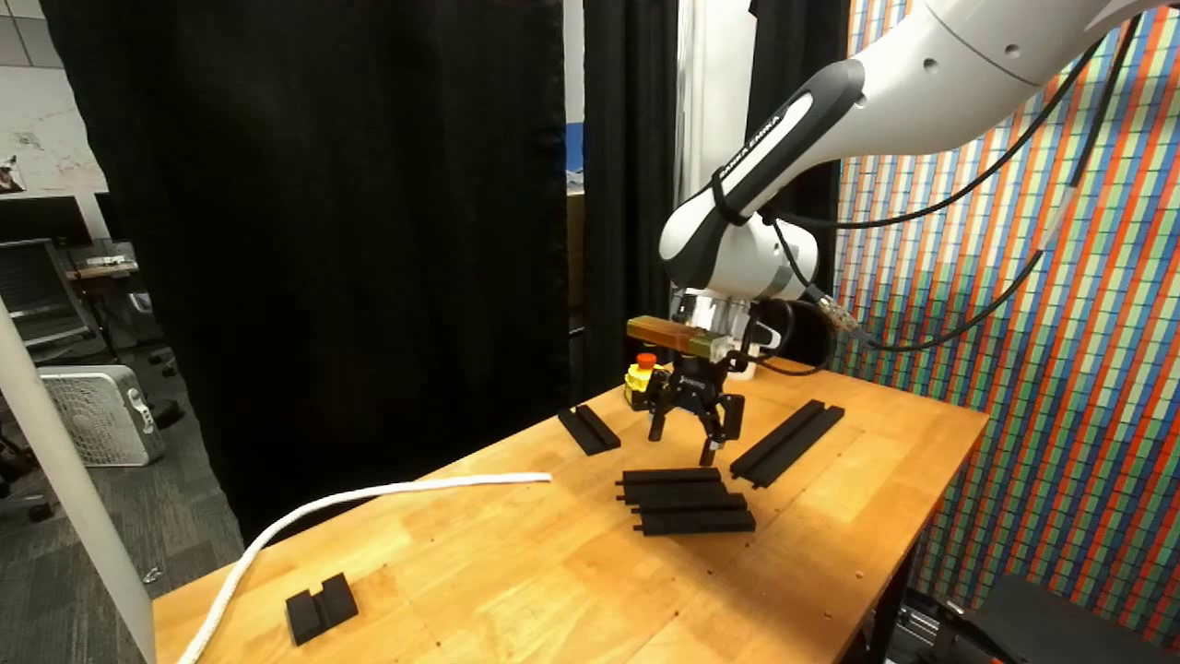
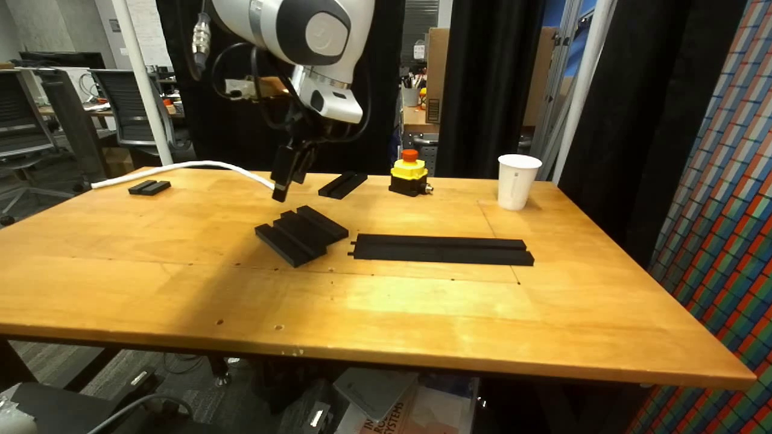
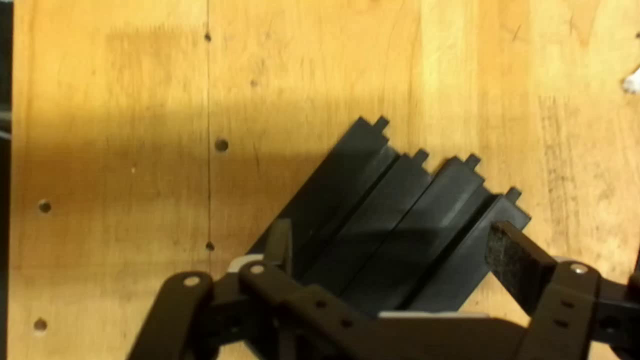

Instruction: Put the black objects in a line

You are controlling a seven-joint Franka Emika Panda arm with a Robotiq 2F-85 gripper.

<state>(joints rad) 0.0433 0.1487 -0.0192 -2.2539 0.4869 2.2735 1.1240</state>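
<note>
Presently your black two-finger gripper [image 3: 395,245] stands spread, gripping nothing, above two flat, plastic-looking black grooved bars [image 3: 387,215] lying side by side, staggered. Just beside: one long black grooved bar [image 2: 443,254]. Farther: a short black grooved bar [image 2: 342,185] near the red-and-yellow emergency-stop button [image 2: 409,172]; farthest, the smallest black piece [image 1: 321,609] near the thick white cord [image 1: 461,480]. Line not yet made; step looks like readying a pick. Next likely: turn square to one bar, then lower.
</note>
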